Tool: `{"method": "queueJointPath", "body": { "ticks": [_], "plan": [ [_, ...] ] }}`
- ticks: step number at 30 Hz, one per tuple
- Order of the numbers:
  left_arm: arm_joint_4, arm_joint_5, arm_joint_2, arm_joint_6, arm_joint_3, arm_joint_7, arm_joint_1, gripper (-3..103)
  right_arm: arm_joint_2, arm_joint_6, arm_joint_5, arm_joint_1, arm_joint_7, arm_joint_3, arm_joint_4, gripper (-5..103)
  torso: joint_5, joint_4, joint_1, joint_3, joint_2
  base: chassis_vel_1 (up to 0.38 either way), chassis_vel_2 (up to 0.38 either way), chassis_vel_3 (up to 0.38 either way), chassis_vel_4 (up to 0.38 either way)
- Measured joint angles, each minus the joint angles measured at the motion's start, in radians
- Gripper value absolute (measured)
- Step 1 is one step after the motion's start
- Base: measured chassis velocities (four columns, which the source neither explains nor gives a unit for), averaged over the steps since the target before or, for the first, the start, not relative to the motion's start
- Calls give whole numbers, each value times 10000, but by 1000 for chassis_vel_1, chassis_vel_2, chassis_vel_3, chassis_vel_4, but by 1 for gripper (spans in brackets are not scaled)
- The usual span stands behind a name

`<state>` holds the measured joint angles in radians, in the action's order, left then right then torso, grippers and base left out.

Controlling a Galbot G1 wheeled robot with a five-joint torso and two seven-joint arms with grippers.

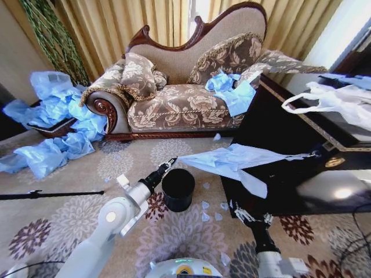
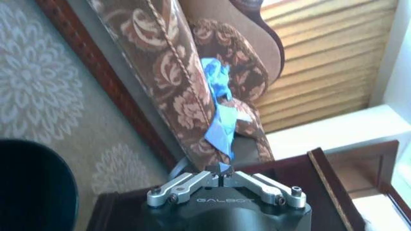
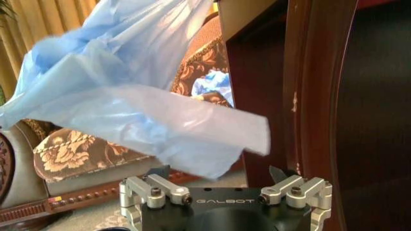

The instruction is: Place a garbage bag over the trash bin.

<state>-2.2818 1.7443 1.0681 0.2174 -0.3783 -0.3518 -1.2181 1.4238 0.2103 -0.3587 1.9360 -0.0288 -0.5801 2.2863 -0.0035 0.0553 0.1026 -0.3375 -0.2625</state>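
Left gripper (image 1: 171, 161) hangs just above the small black round plastic trash bin (image 1: 178, 189) on the carpet, fingers pressed together, holding a corner of the garbage bag. Thin light blue crinkly garbage bag (image 1: 232, 160) hangs in the air from it, in front of the dark wooden surface (image 1: 272, 133). Right gripper (image 3: 224, 185) spread wide near bag. Bin unlined; bagging not begun.

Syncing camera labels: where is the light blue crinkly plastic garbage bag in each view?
Head view: light blue plastic garbage bag stretches from left gripper to the dark table.
Left wrist view: its corner sits between the shut fingertips.
Right wrist view: it hangs above the open right gripper.
Shared landmark: floral sofa.
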Motion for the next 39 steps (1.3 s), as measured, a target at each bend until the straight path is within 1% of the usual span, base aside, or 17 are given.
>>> {"method": "queueJointPath", "body": {
  "ticks": [6,13,16,18,20,25,27,28,30,31,33,35,36,38,39],
  "plan": [
    [40,392,-233,-49,-553,-17,143,0,49,9,132,-3,-9,32,-105,100,0,-1,0,0,0,0,0,0,0],
    [159,606,-405,-71,-860,-31,259,0,85,33,121,7,-45,43,-141,100,-1,0,0,0,0,0,0,0,0],
    [279,827,-617,-89,-1204,-47,337,0,99,45,120,8,-45,125,-207,100,0,-1,0,0,0,0,0,0,0],
    [315,869,-646,-92,-1277,-49,355,0,103,45,122,7,-45,144,-212,100,0,-1,0,0,0,0,0,0,0],
    [521,1118,-766,-117,-1690,-79,475,0,106,43,128,-9,-40,266,-238,100,-1,0,0,0,0,0,0,0,0],
    [664,1242,-943,-117,-1960,-92,402,0,93,-22,110,-111,-21,568,-410,100,0,0,0,0,0,0,0,0,0],
    [685,1243,-973,-112,-1977,-93,346,0,82,-68,58,-172,-20,668,-484,100,-1,1,0,0,0,0,0,0,0],
    [751,1225,-1041,-99,-1915,-94,198,0,61,-220,-131,-439,-40,952,-767,100,0,-3,0,0,0,0,0,0,0],
    [781,1182,-1064,-87,-1821,-95,154,0,60,-310,-243,-582,-67,1077,-898,100,1,-3,0,0,0,0,0,0,0],
    [798,1120,-1071,-75,-1731,-95,91,0,59,-416,-372,-728,-121,1218,-1023,100,-2,3,0,0,0,0,0,0,0],
    [805,899,-1051,-31,-1451,-96,-165,0,-14,-919,-1069,-1397,-492,1921,-1482,100,3,-1,0,0,0,0,0,0,0],
    [807,838,-1047,-21,-1362,-97,-199,0,-32,-1016,-1220,-1553,-581,2066,-1590,100,2,-4,0,0,0,0,0,0,0],
    [828,695,-1062,9,-1028,-120,-196,0,-54,-1227,-1513,-1975,-777,2414,-1889,100,0,-5,0,0,0,0,0,0,0],
    [836,666,-1089,18,-872,-133,-145,0,-54,-1285,-1590,-2149,-830,2533,-2028,100,0,-3,0,0,0,0,0,0,0],
    [836,644,-1154,37,-652,-150,-36,0,-58,-1327,-1640,-2440,-861,2668,-2268,100,-2,6,0,0,0,0,0,0,0]
  ]
}}
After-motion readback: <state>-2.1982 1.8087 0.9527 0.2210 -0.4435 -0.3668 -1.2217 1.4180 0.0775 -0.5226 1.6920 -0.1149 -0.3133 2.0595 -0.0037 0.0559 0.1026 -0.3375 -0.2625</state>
